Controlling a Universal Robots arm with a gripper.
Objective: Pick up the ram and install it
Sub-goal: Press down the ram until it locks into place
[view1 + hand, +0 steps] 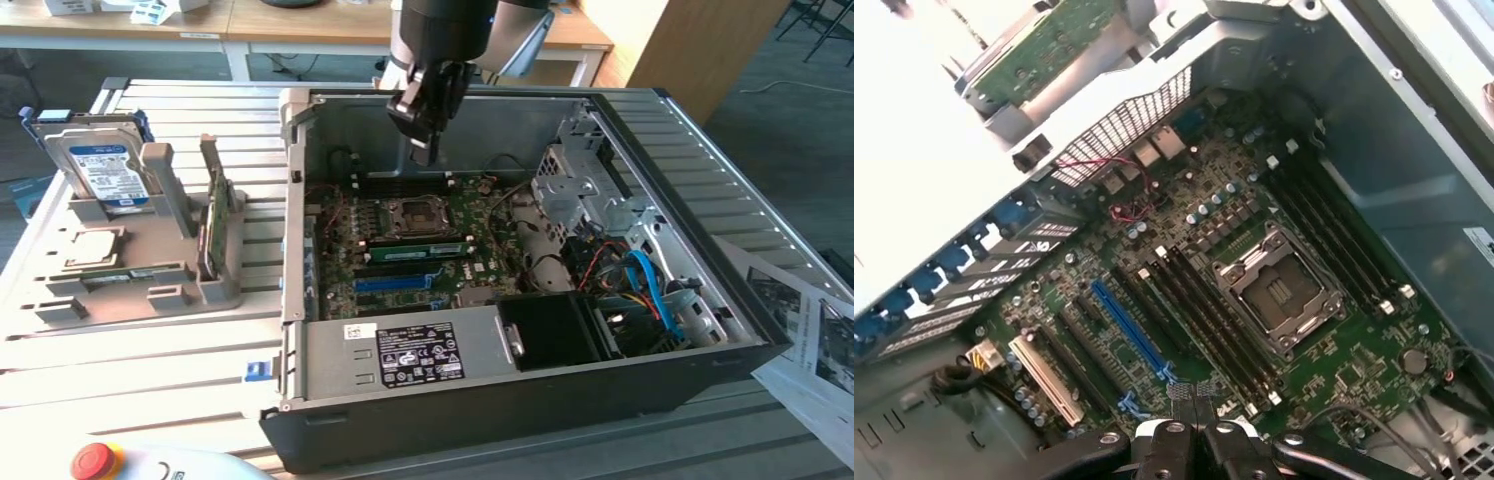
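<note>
The gripper (423, 148) hangs closed and empty above the open computer case (721, 330). The ram (418, 249) lies seated in a motherboard (400, 285) slot. Risk: descending closed, the gripper may strike the CPU socket (406, 216) or adjacent slots.
</note>
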